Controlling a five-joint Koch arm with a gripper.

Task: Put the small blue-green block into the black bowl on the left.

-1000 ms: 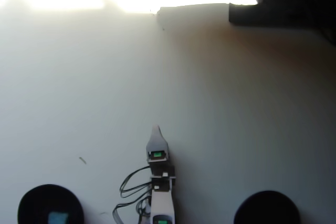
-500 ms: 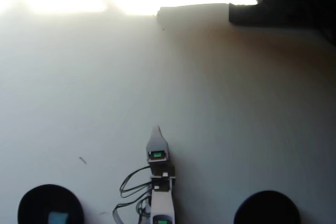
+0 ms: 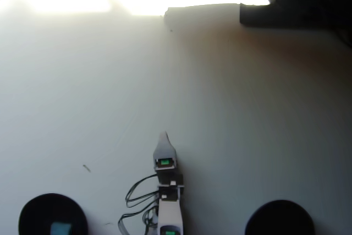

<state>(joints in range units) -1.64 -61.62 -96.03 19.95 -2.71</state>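
In the overhead view the small blue-green block (image 3: 61, 228) lies inside the black bowl (image 3: 33, 213) at the bottom left, its lighter top face showing. My gripper (image 3: 163, 135) points up the picture from the bottom centre, well to the right of that bowl and apart from it. Only a single pointed tip shows, with the jaws one behind the other, so I cannot tell whether it is open or shut. Nothing is seen held in it.
A second black bowl (image 3: 280, 218) sits at the bottom right. Black cables (image 3: 135, 193) loop to the left of the arm. A dark object (image 3: 286, 4) lies along the top right edge. Strong glare washes out the top left of the white table (image 3: 220, 108).
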